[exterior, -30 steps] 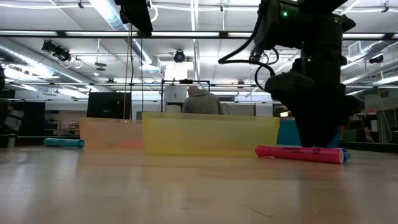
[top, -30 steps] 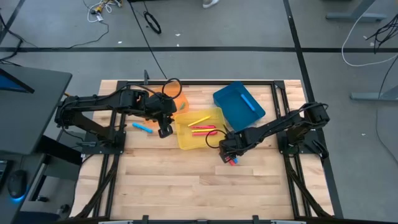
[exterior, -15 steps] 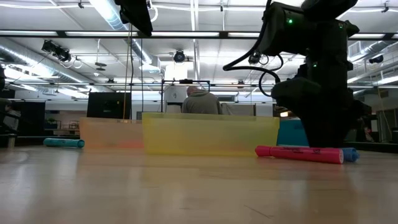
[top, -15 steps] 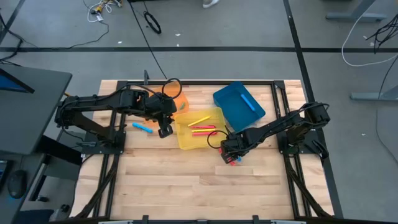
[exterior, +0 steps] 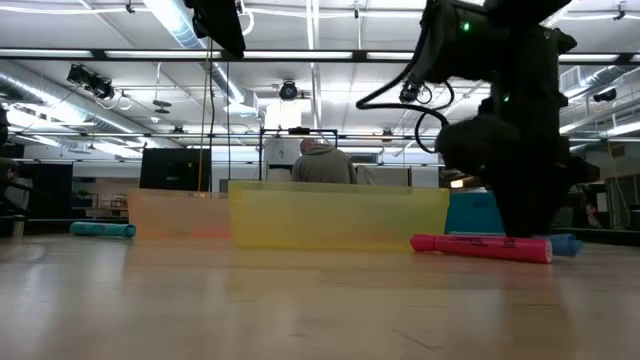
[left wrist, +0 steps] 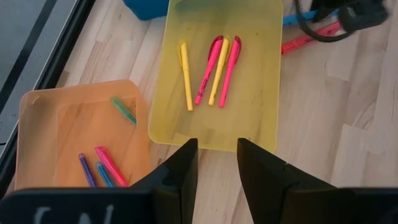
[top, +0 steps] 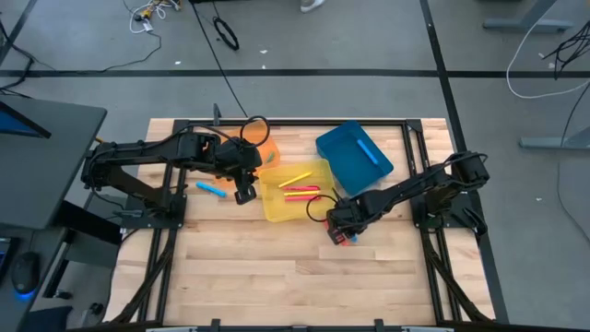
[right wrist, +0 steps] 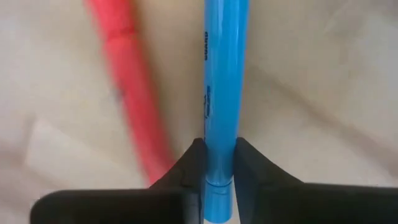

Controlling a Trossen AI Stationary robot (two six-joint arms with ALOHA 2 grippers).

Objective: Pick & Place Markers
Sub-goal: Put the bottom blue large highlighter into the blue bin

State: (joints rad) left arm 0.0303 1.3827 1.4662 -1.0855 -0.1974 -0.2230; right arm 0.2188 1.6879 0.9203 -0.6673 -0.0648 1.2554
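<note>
Pincer on the right arm (right wrist: pixel 219 163) sits low on the desk (top: pixel 277 277), closed around a blue marker (right wrist: pixel 222 74); a red marker (right wrist: pixel 127 93) lies just beside. Left pincer (left wrist: pixel 217 163) hovers partly open above the yellow bin (left wrist: pixel 261 93), empty.

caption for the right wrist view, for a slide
Right gripper fingers closed on a blue marker lying beside a red marker on the table.

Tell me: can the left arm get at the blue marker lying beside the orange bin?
Probably yes: the left gripper hangs partly open well above the table, off to the right of that blue marker, which lies alone on bare table outside the orange bin, nothing covering it.
</note>
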